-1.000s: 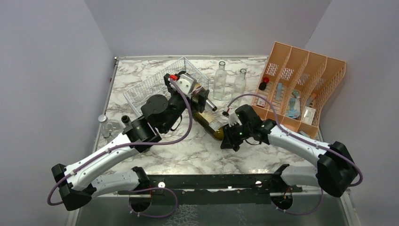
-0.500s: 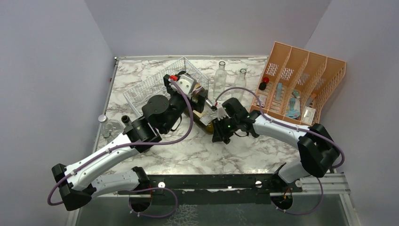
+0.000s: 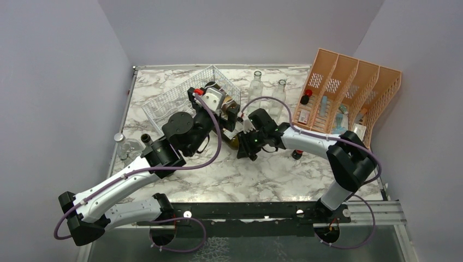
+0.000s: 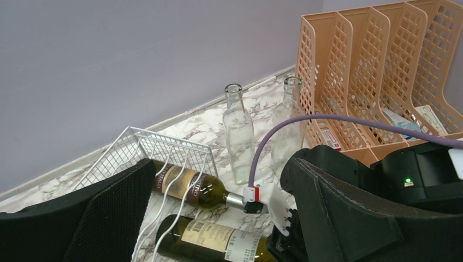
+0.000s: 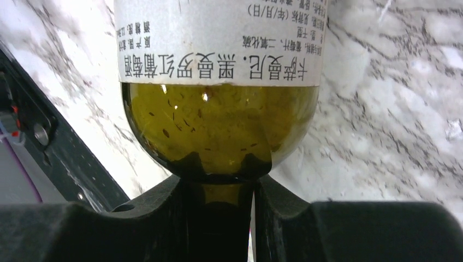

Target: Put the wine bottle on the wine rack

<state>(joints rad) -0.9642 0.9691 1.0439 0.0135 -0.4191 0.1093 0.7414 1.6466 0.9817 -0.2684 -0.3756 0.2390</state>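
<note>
The wine bottle (image 5: 218, 103) is olive-green glass with a white label and lies on its side on the marble table. My right gripper (image 5: 218, 183) is shut on its neck. In the top view the right gripper (image 3: 244, 146) is just right of the silvery-white wire wine rack (image 3: 177, 101), and only a sliver of the bottle (image 3: 234, 141) shows. In the left wrist view the bottle's base (image 4: 215, 240) is at the rack's (image 4: 164, 150) open front. A second wine bottle (image 4: 188, 188) lies inside the rack. My left gripper (image 3: 229, 112) is open above both bottles and holds nothing.
Two empty clear glass bottles (image 3: 255, 90) (image 3: 279, 94) stand behind the grippers. An orange slotted file organizer (image 3: 349, 98) fills the back right. Small jars (image 3: 128, 144) sit at the left edge. A small dark object (image 3: 296, 154) lies beside the right arm. Walls close off three sides.
My right gripper has carried the wine bottle left and back, toward the rack. My left gripper has stayed in place over the rack's front.
</note>
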